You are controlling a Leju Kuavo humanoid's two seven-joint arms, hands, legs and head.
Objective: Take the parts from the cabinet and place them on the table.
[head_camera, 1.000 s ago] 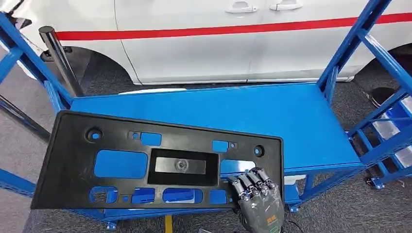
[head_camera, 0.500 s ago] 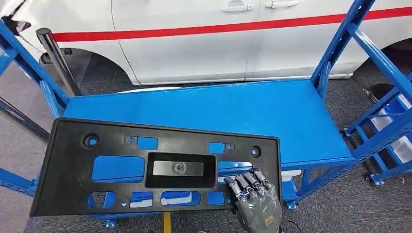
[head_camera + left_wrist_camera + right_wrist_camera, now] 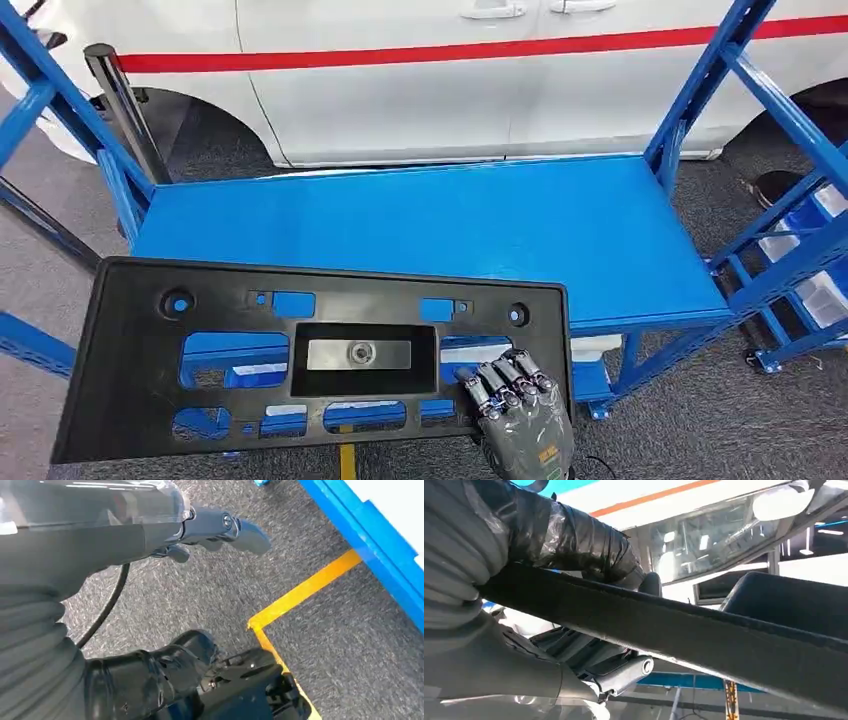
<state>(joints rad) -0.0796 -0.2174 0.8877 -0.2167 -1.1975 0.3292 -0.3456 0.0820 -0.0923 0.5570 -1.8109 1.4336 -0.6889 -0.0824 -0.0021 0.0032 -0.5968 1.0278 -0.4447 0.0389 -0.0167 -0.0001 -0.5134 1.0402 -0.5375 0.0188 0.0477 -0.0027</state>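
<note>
Panel (image 3: 320, 360) front and centre: a big black plastic panel, flat and roughly rectangular, punched through with rounded slots, small square holes and two round holes, and a sunken box in the middle with a pale strip inside. It hangs in the air at the near edge of the blue table (image 3: 430, 220), overlapping that edge in the head view and tilted a little down to the left. The table is a smooth blue metal deck on a blue tube frame, with slanted blue braces (image 3: 745, 90) rising at both ends. Behind it sits a white car (image 3: 450, 90) with a red stripe along its doors. Grey speckled carpet (image 3: 740, 430) covers the floor, and a yellow line (image 3: 300, 592) runs across it in the left wrist view.

Right hand (image 3: 520, 410) grips the panel at its lower right corner, dark fingers (image 3: 500, 380) curled over the top face; the right wrist view shows the panel's matte edge (image 3: 684, 630) clamped between thumb and fingers. Left hand (image 3: 220, 527) hangs over the carpet, fingers loosely extended, holding nothing.

Compared with a second ago, the panel sits lower and closer in the view and lies more level, and more bare table shows beyond it.
</note>
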